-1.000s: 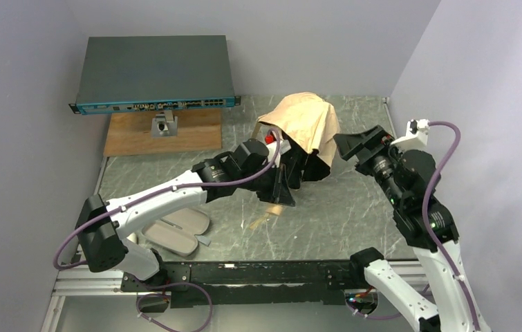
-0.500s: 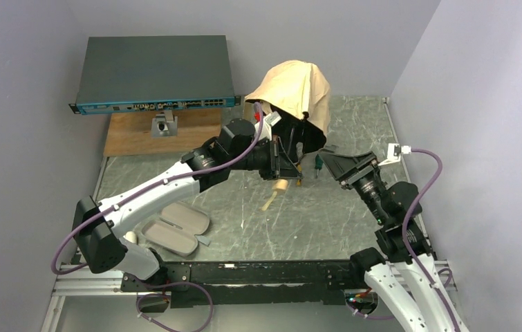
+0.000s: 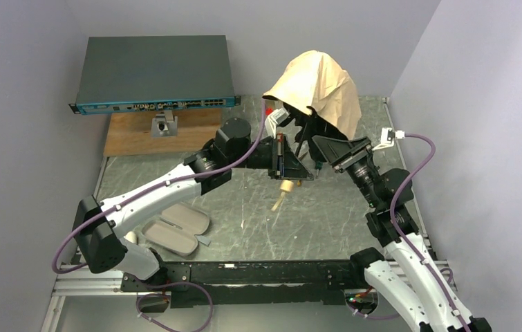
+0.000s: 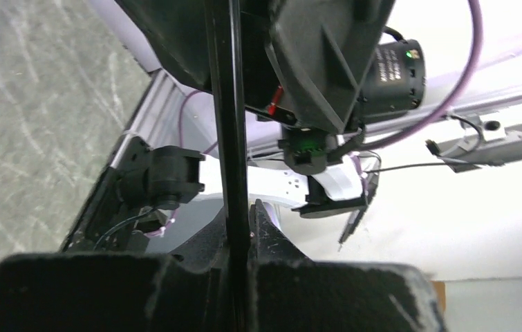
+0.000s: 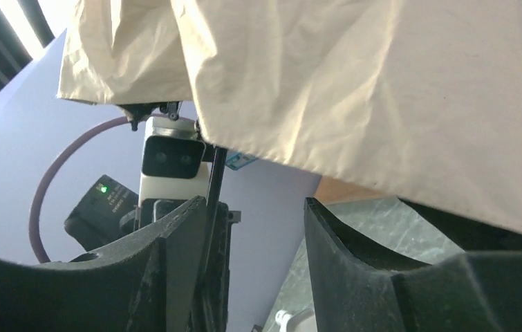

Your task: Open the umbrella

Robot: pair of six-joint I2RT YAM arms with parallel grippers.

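Observation:
The umbrella hangs half folded, its tan canopy [image 3: 317, 86] raised above the table's far middle. My left gripper [image 3: 292, 164] is shut on the black shaft, with the cream handle [image 3: 287, 186] and strap [image 3: 277, 203] hanging below it. In the left wrist view the shaft [image 4: 229, 124] runs straight up from my closed left gripper [image 4: 242, 232]. My right gripper [image 3: 332, 146] is open just right of the shaft, under the canopy's edge. In the right wrist view the canopy [image 5: 382, 90] fills the top, my right gripper [image 5: 254, 221] holds nothing, and the shaft [image 5: 214, 176] stands beside its left finger.
A dark network switch [image 3: 153, 72] sits on a wooden board [image 3: 140, 135] at the far left. The open pale pink case [image 3: 175, 232] lies near the left arm's base. Grey walls close in on the left, back and right.
My left arm has lifted the umbrella higher and carried it right. My right arm has swung in to the left, bringing its open gripper under the canopy beside the shaft.

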